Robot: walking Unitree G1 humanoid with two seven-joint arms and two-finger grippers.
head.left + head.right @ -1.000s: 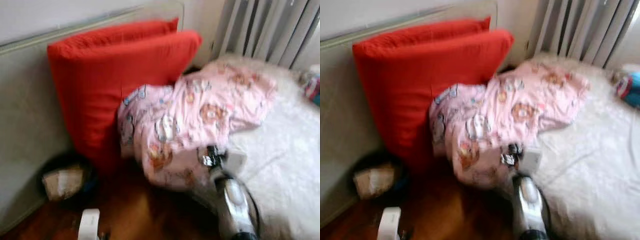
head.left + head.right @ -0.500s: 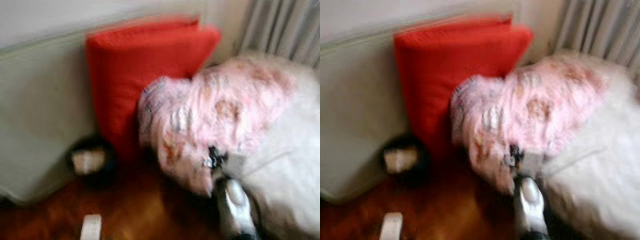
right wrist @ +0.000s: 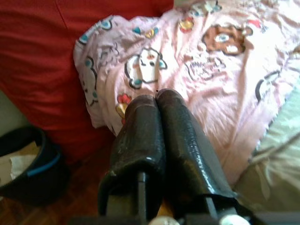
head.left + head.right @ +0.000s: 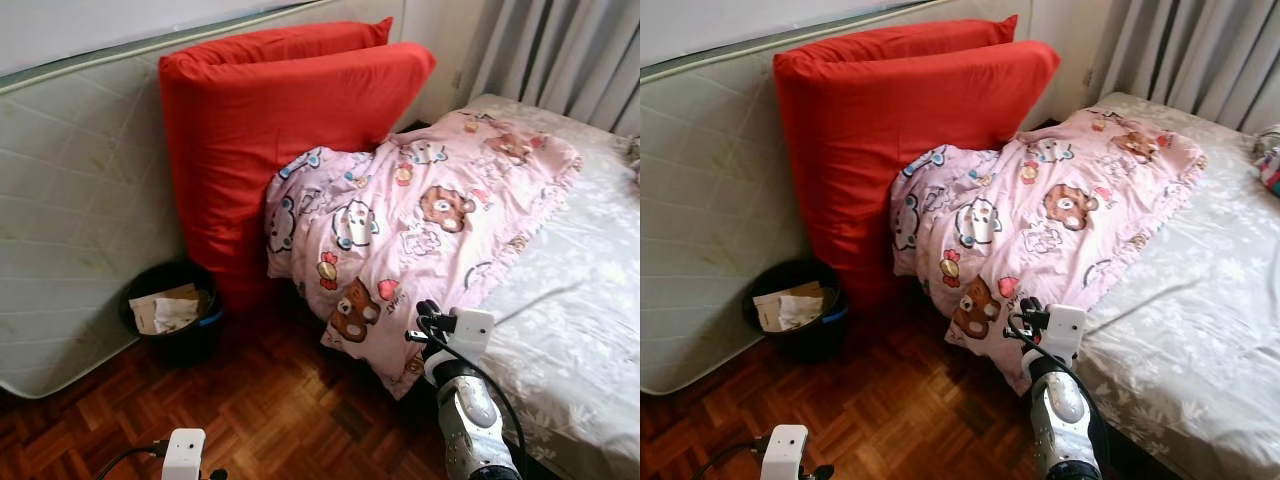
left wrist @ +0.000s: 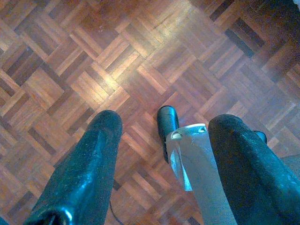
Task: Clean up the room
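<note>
Bedroom corner: pink blanket hanging off the bed, both grippers empty.

Upright mattress leans on the wall, a folded red cushion standing against it. Bed with a grey patterned sheet sits by the curtains. Pink cartoon-print blanket lies crumpled on the bed's near corner, bunched against the cushion, one edge drooping toward the parquet floor. Black bin with paper in it stands on the floor, touching the mattress, just beside the cushion. Right gripper is raised near the blanket's hanging edge, fingers pressed together, nothing between them. Left gripper hangs low over the floor, fingers spread apart, holding nothing.
</note>
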